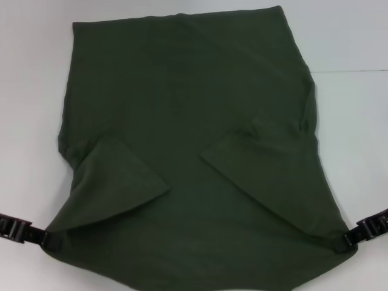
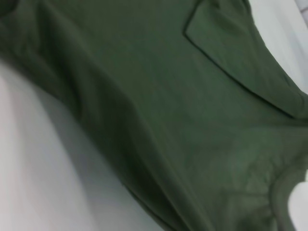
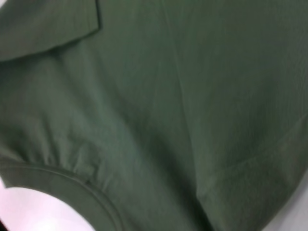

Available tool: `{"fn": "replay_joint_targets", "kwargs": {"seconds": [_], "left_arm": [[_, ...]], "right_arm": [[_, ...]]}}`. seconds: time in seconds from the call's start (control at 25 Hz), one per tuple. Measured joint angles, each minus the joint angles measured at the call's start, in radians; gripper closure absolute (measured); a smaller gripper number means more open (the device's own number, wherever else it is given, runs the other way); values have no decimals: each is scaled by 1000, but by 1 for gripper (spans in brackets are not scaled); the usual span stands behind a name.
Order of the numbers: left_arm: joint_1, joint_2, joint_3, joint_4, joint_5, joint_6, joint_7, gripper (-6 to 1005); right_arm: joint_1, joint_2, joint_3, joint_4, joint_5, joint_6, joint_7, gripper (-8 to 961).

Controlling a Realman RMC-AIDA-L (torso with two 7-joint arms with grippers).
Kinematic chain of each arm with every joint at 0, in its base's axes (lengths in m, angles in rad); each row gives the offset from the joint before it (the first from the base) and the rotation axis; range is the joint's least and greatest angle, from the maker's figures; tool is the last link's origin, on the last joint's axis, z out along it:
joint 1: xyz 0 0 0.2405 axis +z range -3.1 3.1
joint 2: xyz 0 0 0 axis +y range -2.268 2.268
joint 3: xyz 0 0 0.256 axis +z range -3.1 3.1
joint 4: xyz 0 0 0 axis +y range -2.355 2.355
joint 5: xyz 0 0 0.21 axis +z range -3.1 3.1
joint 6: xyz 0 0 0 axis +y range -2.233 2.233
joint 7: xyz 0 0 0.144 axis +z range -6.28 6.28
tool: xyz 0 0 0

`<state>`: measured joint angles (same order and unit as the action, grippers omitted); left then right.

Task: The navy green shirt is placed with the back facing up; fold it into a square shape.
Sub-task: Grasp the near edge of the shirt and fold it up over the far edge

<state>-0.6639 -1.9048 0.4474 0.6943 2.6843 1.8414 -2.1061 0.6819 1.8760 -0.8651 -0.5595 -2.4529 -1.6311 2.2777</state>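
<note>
Because the navy green shirt (image 1: 194, 121) lies spread back-up on the white table (image 1: 357, 36) with its collar end toward you and its hem at the far side, your coming move turns on the two near corners. At the near left corner the left gripper (image 1: 51, 238) sits right against the cloth edge; its fingers are pinched on the fabric. Moving right, both sleeves are already folded inward over the body, the left sleeve (image 1: 121, 182) and the right sleeve (image 1: 267, 176), so the long axis runs near to far. At the near right corner the right gripper (image 1: 347, 240) meets the edge likewise, its grip closed on the cloth. Each arm is nearest its own corner. Nothing stands in the way.
</note>
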Motion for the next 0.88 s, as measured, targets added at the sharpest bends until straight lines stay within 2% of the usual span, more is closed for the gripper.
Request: {"fn": "replay_joint_targets", "kwargs": {"seconds": [0.4, 0.56, 0.88], "left_arm": [[0, 0, 10, 11, 23, 91, 58, 969], [-4, 2, -1, 11, 23, 100, 72, 969], [-22, 21, -124, 7, -44, 44, 52, 969]], "right_arm": [[-42, -13, 28, -9, 0, -60, -71, 893], [-49, -14, 72, -29, 4, -85, -111, 894], [-19, -14, 218, -34, 6, -52, -124, 893]]}}
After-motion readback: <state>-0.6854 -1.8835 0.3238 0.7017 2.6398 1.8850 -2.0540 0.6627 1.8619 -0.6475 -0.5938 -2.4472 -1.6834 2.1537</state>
